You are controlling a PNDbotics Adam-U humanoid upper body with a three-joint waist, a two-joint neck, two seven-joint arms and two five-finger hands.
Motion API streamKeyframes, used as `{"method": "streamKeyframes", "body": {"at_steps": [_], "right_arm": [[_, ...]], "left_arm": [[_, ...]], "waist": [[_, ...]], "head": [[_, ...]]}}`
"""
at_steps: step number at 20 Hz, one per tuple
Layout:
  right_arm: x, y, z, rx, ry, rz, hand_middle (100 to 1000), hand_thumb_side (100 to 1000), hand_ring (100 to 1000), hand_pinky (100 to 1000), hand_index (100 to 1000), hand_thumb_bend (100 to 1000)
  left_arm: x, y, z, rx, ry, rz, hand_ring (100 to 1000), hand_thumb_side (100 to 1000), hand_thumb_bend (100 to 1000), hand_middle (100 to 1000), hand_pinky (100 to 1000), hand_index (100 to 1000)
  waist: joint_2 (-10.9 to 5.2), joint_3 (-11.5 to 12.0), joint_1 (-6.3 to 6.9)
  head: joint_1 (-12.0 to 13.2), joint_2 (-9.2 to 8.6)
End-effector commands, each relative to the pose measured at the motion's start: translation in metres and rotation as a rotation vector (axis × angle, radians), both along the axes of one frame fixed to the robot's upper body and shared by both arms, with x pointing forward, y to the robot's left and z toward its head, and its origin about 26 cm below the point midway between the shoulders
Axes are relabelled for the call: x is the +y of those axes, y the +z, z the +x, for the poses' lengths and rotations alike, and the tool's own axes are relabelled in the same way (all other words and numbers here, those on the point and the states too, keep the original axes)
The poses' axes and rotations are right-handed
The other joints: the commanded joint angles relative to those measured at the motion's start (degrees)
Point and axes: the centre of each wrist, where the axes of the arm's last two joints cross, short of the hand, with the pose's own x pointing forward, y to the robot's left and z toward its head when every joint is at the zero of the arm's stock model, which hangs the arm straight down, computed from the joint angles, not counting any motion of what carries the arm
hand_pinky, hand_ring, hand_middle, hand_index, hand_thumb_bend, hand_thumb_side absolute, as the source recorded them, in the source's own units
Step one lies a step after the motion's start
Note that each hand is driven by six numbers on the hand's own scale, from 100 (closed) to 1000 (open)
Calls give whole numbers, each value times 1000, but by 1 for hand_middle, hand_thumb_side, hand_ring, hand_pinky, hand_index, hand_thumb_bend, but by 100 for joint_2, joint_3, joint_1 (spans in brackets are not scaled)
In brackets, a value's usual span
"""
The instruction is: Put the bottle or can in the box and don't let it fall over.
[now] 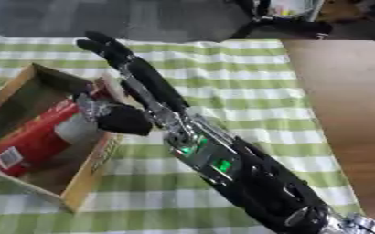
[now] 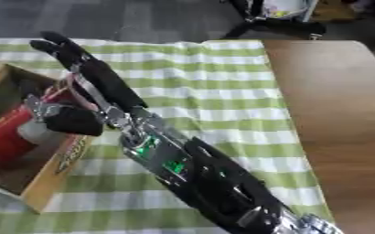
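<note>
In 1 box (image 1: 85, 178): 1 red bottle (image 1: 32, 139), R hand (image 1: 135, 87) open.

The robot's right arm (image 1: 222, 160) is a bulky black limb with a glossy dark shell. Bare silver metal and two small green lights show at the wrist section. Its black hand (image 1: 147, 87) has long, slim, rounded black fingers (image 1: 103, 45), silver rods along the back, and a stubby black thumb on a silver joint.

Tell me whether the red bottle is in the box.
In: the red bottle sits between the cardboard box's walls, leaning.
</note>
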Motion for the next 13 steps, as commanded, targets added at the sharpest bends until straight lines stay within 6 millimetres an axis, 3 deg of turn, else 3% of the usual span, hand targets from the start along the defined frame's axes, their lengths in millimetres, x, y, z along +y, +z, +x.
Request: {"method": "streamKeyframes", "body": {"at_steps": [1,5,10,13], "right_arm": [[-8,16,-6,-30,-3,52,1000,628,1000,835,960,100],[-30,29,-18,-30,-13,116,975,602,1000,800,976,100],[-77,45,-43,-64,-71,221,980,586,1000,783,994,100],[-107,41,-50,-82,-152,257,981,569,1000,781,998,100]], "left_arm": [[3,8,-3,-31,13,18,515,695,154,642,592,695],[5,7,-4,-29,23,19,515,694,155,642,593,695],[8,5,-5,-23,41,20,514,693,156,642,594,695],[9,4,-6,-22,49,20,514,693,156,642,594,696]], "waist": [[-130,-10,49],[-156,-61,53],[-201,-168,60],[-218,-229,67]], "head": [[24,12],[91,30],[198,77],[265,95]]}}
